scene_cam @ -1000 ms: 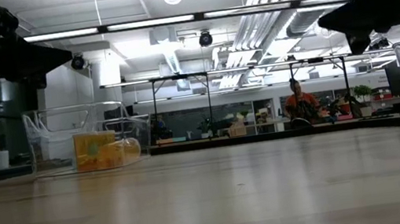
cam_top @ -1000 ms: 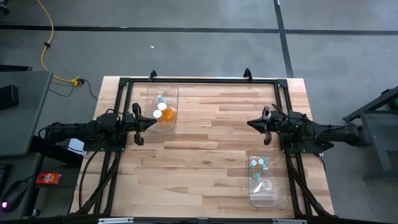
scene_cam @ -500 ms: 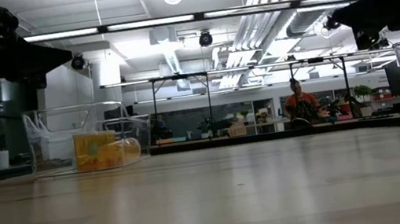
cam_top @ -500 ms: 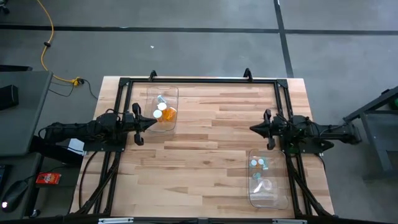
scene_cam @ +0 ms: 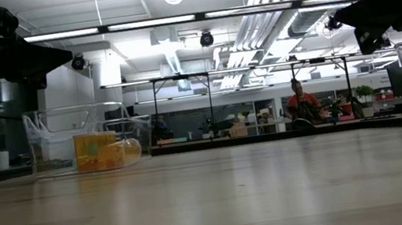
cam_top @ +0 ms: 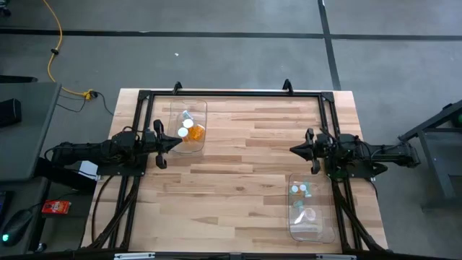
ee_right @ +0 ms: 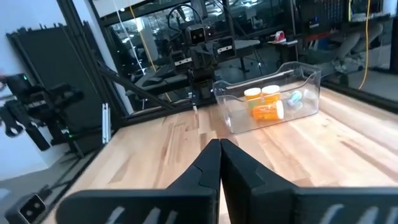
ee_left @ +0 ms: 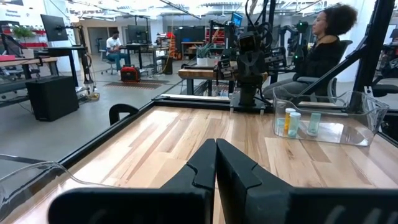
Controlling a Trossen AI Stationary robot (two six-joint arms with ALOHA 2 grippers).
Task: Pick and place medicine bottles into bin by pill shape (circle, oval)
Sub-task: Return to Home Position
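Wooden plank table (cam_top: 245,173) shows us no loose bottle, so sorting seems done: amber white-capped bottles (cam_top: 195,133) sit in the far-left clear plastic bin (cam_top: 173,108), teal-tinted ones (cam_top: 299,190) in the near-right bin (cam_top: 312,230). Left gripper (cam_top: 175,141) and right gripper (cam_top: 292,148) are pinched together, empty.

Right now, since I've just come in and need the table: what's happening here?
Nothing is being handled. The left gripper and right gripper hang over opposite sides of the table, jaws shut and empty. Orange bottles sit in the left bin, pale bottles in the right bin.

Amber bottles (cam_top: 195,133) lie in left bin (cam_top: 189,106); pale bottles (cam_top: 299,191) in right bin (cam_top: 317,230).
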